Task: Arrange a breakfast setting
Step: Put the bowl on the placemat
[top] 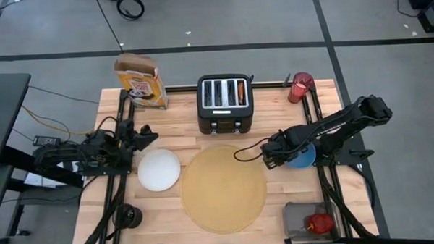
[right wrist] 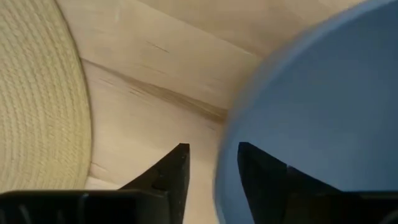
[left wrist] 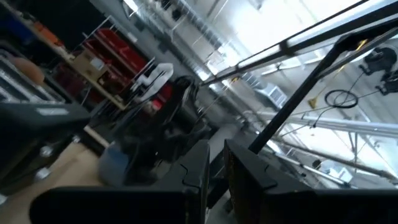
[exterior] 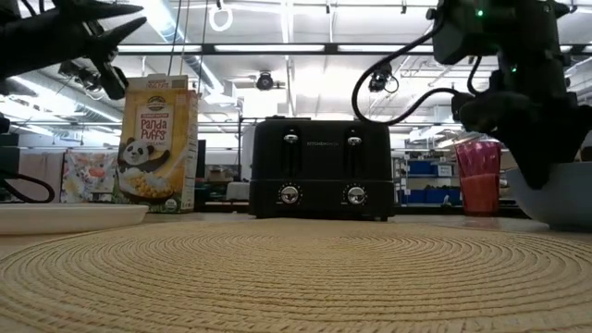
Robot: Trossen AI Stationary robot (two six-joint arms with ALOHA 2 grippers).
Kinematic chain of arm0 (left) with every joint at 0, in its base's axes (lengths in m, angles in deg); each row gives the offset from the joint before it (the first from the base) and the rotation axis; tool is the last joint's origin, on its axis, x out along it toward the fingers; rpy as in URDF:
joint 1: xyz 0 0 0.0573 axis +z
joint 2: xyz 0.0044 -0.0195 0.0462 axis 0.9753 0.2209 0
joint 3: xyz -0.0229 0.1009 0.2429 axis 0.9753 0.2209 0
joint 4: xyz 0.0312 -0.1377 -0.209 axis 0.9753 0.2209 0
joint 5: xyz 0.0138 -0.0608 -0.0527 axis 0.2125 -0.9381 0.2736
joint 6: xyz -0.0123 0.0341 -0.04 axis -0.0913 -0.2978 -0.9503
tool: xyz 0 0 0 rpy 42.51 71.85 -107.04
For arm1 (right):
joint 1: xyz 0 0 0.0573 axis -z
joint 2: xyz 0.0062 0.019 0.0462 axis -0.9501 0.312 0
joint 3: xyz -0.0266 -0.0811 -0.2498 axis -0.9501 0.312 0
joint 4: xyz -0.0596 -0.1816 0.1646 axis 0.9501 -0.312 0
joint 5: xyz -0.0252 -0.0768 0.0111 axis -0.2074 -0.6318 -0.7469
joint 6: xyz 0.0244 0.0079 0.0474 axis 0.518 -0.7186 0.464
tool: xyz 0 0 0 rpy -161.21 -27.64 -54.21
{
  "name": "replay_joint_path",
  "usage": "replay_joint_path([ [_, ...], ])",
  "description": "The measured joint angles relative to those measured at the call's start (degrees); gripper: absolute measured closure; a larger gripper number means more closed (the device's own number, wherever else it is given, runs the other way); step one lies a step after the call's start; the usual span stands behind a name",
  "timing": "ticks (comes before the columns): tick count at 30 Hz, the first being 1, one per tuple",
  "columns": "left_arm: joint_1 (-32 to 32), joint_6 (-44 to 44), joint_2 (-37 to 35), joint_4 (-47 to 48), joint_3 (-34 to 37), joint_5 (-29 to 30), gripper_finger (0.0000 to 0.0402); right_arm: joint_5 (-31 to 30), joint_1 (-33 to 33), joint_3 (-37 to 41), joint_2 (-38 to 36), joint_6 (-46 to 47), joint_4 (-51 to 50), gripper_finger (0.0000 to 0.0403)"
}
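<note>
A woven tan placemat [exterior: 277, 273] fills the foreground of the low view; from above it is one large round mat at the centre front of the wooden tabletop [top: 181, 134]. Only the high view shows one red apple [top: 320, 223] in a grey tray [top: 294, 218] at the front right corner. Left of the mat lies one white plate [top: 158, 170], with the left gripper [top: 146, 133] just behind it, its jaws nearly closed on nothing. Right of the mat, with bare wood between, sits one blue bowl [top: 303, 157]. The right wrist view shows the right gripper [right wrist: 211, 163] with narrowly parted jaws straddling the bowl's rim. Farther back stand one black toaster [top: 225, 103], one cereal box [top: 140, 81] and one red cup [top: 300, 87] near the rear right edge.
</note>
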Motion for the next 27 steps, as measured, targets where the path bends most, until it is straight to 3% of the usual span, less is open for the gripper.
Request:
replay_joint_path([
  [9, 0.0, 0.0, 0.0, -4.7, 0.0, 0.0, 0.0344, -1.6, -0.1, 0.1, -0.1, -0.1, -0.2, 0.0388],
  [16, 0.0, 0.1, 0.0, -4.5, 0.0, -5.3, 0.0344, -3.1, -2.7, -9.1, 0.0, -5.4, -5.5, 0.0394],
  [21, 0.0, 2.7, 0.0, -3.5, 0.0, -5.5, 0.0344, -3.2, -7.2, -20.2, 0.0, -22.5, -4.2, 0.0395],
  [27, 0.0, 3.5, 0.0, -3.6, 0.0, -5.5, 0.0344, -2.4, -13.0, -26.0, 2.3, -57.1, 7.4, 0.0395],
])
